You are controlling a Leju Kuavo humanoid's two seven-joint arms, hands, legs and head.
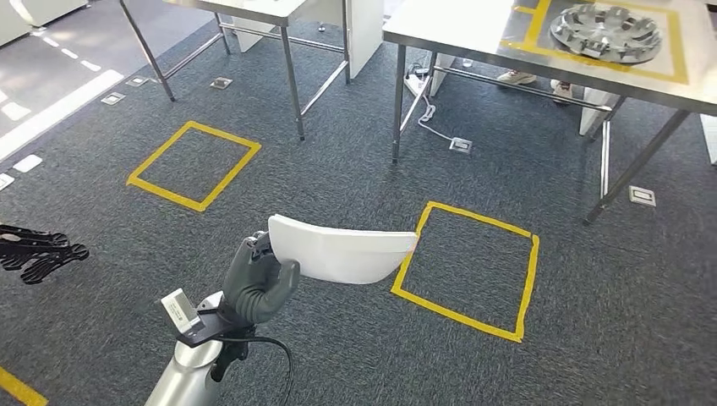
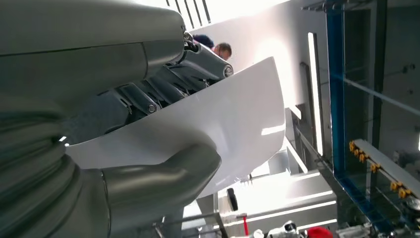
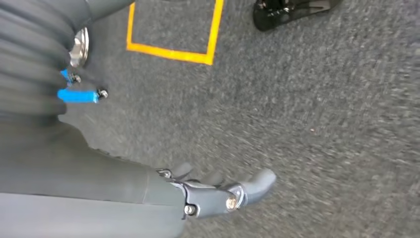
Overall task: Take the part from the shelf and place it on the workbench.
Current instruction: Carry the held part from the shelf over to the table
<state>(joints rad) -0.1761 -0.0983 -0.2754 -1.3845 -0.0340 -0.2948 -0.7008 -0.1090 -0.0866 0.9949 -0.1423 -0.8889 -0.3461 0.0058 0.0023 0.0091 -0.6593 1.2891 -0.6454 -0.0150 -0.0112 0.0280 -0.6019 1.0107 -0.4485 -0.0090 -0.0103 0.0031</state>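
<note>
Gripping the white part (image 1: 342, 251) at one end, the left hand (image 1: 256, 283) carries it in the air above the carpeted floor (image 1: 338, 161); the left wrist view shows the thumb under the curved shell and the fingers (image 2: 198, 57) over its upper face. The part's long axis runs sideways from the hand toward the robot's right, its free end hanging over the near-left edge of a yellow taped square (image 1: 467, 270) on the floor. The right hand (image 3: 218, 196) hangs low over the carpet, holding nothing, fingers loosely apart.

The table (image 1: 473, 30) that looks like the goal stands well ahead and to the right, with a yellow-marked patch near its far right corner where a round metal disc (image 1: 606, 33) lies. To my eye the walk there is open; the table's legs and the white cable (image 1: 429, 118) on the floor by its near-left leg are what to watch. A second taped square (image 1: 194, 164) and another table (image 1: 245, 10) lie ahead-left.
</note>
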